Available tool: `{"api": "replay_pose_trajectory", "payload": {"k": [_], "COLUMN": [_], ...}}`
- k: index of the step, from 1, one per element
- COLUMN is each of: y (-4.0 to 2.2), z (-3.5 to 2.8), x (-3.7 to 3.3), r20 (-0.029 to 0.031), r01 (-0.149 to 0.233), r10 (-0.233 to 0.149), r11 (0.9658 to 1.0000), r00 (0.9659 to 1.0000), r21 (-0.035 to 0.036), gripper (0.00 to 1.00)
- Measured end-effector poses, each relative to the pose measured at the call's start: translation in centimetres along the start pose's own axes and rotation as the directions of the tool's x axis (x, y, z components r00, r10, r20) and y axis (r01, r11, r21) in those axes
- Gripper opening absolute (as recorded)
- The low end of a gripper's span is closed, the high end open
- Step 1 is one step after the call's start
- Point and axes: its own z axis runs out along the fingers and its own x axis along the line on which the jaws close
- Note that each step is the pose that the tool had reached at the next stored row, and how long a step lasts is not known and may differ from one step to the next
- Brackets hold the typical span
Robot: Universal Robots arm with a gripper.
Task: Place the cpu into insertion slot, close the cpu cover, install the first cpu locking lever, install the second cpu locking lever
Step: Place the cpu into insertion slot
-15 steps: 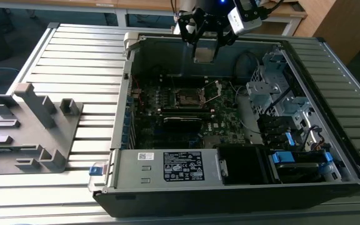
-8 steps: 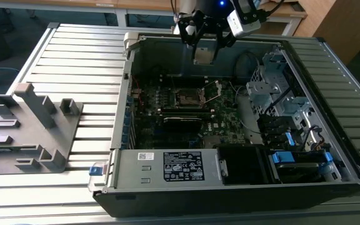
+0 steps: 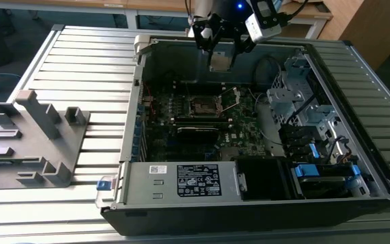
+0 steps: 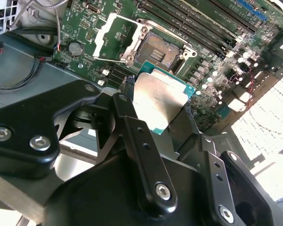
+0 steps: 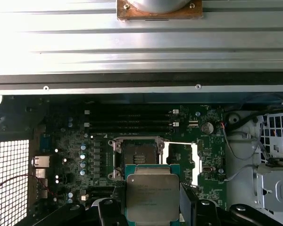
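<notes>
The pincer [image 4: 156,110] is clenched on the cpu [image 4: 156,96], its fingers [image 4: 186,123] pressing against two opposite edges of the chip, so that the pale silver lid with its green border faces both wrist cameras; in the first wrist view the cpu [image 5: 152,197] sits right between the dark fingertips of the pincer [image 5: 152,207]. In the exterior view the pincer [image 3: 221,57] hangs over the open computer case [image 3: 249,203], up near the case's far wall, with the pale chip [image 3: 221,61] at its tip. The insertion slot [image 4: 161,55] lies below the pincer and apart from it on the green motherboard [image 4: 212,33], with nothing seated in it and its dark square bed exposed inside the silver rim. The cpu cover [image 4: 112,37] is swung open, lying back just beside the slot on the side toward the metal drive cage; the first wrist view shows the same layout, with the slot [image 5: 137,157] just beyond the held chip and the cover [image 5: 194,162] next to it. The case rests on a ribbed metal tabletop [image 3: 87,61], and a grey moulded fixture [image 3: 36,137] stands on it well away from the pincer.
</notes>
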Motion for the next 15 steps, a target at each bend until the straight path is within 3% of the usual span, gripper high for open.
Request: {"api": "replay_pose_trajectory", "payload": {"k": [15], "y": [-0.06], "z": [0.72], "x": [-0.02], "r20": [0.0002], "r01": [0.000], "r10": [0.000], "r11": [1.0000], "r00": [1.0000], "r21": [0.0002], "gripper": [0.54]}}
